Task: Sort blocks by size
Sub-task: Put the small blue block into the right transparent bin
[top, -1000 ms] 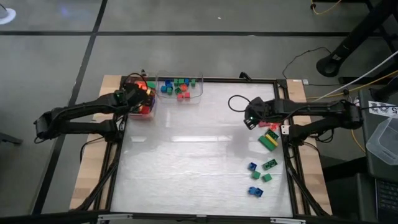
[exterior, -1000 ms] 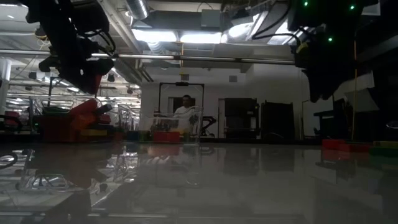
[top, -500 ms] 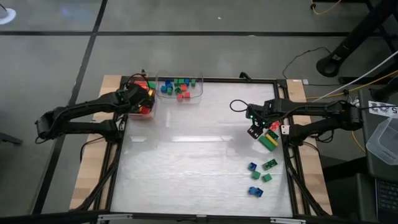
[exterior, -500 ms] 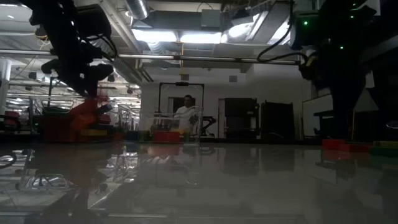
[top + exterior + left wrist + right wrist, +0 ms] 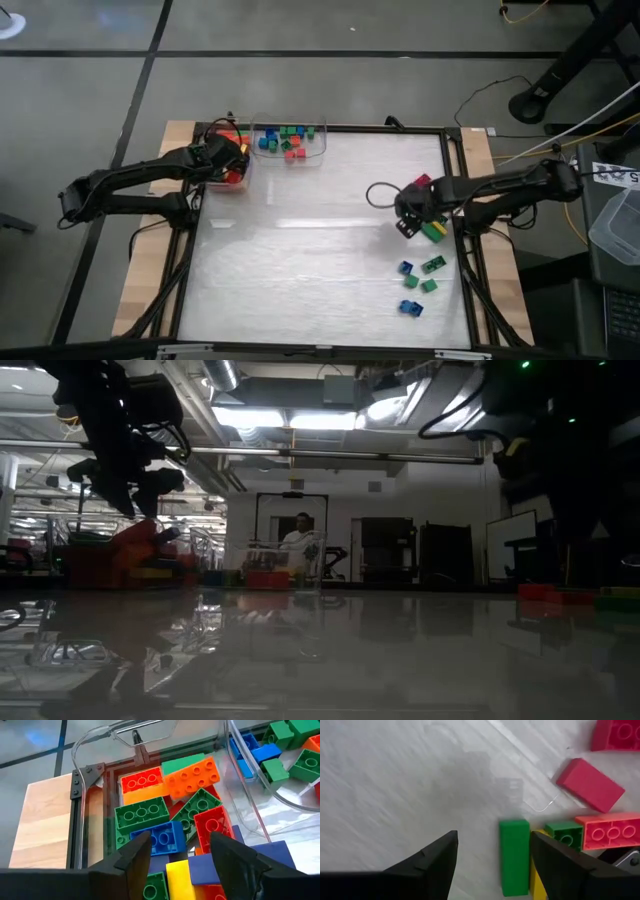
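Lying in three groups, the blocks are glossy studded plastic bricks. Long rectangular ones in red, orange, green, blue and yellow fill a clear container [image 5: 235, 775] at the desk's far left corner, among them an orange brick [image 5: 196, 776] lying tilted on top and a green brick [image 5: 142, 814] below it. Short square ones in blue, green and red sit in a second clear container [image 5: 288, 141] just beside the first. The rest lie loose near the desk's right edge: a long green block [image 5: 514, 856] standing on its smooth side, a red brick [image 5: 608, 831] with round studs, a smooth crimson block [image 5: 590, 785], and farther along a few small blue and green blocks [image 5: 418, 282].

The left gripper [image 5: 180, 854] hangs over the long-brick container, its jaws parted and holding nothing. The right gripper [image 5: 492, 852] hovers low over the long green block, jaws spread wide and empty.

The desk [image 5: 300, 250] has a pale, brushed-looking surface inside a dark frame. The low view is dim, so the blocks there are hard to make out; a person [image 5: 298, 536] stands far back in the room.
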Tool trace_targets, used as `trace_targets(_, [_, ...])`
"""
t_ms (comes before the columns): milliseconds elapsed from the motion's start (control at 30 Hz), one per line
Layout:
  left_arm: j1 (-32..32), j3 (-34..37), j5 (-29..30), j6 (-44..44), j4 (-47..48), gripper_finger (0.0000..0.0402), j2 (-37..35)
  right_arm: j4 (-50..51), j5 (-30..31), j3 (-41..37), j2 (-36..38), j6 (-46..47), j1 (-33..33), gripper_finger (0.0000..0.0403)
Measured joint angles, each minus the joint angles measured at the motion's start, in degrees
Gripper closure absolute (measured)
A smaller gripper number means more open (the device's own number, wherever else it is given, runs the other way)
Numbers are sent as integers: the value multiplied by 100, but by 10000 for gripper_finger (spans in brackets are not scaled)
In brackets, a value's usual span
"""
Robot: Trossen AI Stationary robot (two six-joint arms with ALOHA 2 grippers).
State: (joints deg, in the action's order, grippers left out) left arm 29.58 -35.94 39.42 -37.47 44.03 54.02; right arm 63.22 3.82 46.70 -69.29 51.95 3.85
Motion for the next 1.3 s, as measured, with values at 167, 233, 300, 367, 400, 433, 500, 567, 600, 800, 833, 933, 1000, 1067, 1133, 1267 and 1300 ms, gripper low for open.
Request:
trace_targets(167, [-2, 0, 0, -1, 2, 215, 0, 3, 135, 0, -288, 543, 586, 155])
trace_targets(233, [-2, 0, 0, 0, 2, 215, 0, 26, 159, 0, -444, 693, 764, 155])
trace_targets(300, [-2, 0, 0, 0, 4, 215, 0, 21, 157, 0, -611, 876, 920, 155])
trace_targets(367, [-2, 0, 0, 0, 4, 214, 0, -76, 90, 0, -755, 970, 1094, 155])
trace_targets(400, [-7, 0, 0, 0, 4, 214, 0, -162, 27, 0, -809, 974, 1185, 155])
trace_targets(433, [-9, 0, 0, 0, 4, 215, 0, -285, -63, 0, -853, 975, 1284, 155])
trace_targets(500, [-9, 0, -5, 0, 4, 218, 0, -619, -264, 0, -908, 955, 1485, 155])
trace_targets(567, [-9, 0, -30, 0, 4, 219, 0, -967, -410, 0, -937, 941, 1691, 155])
trace_targets(600, [-9, 0, -38, 0, 4, 219, 0, -1124, -448, 0, -940, 936, 1791, 155])
trace_targets(800, [-9, 0, -153, 0, 6, 219, 2, -1730, -444, 2, -940, 953, 2447, 155])
trace_targets(833, [-9, 0, -172, 0, 7, 219, 2, -1737, -442, 2, -940, 983, 2534, 155])
trace_targets(933, [-30, 0, -180, 0, 7, 219, 2, -1729, -438, 2, -974, 1172, 2780, 155])
trace_targets(1000, [-59, 0, -181, 0, 7, 219, 2, -1754, -331, 2, -979, 1229, 2937, 155])
trace_targets(1067, [-89, 0, -185, 0, 7, 219, 2, -1916, -150, 2, -1024, 1232, 3050, 155])
trace_targets(1133, [-118, 0, -186, 0, 7, 219, 2, -2013, -30, 2, -1063, 1232, 3173, 155])
trace_targets(1267, [-155, 0, -188, 0, 7, 219, 0, -2078, -27, 4, -1299, 1232, 3259, 155])
trace_targets(1300, [-155, 0, -188, 0, 6, 219, 1, -2081, -24, 4, -1367, 1232, 3252, 155])
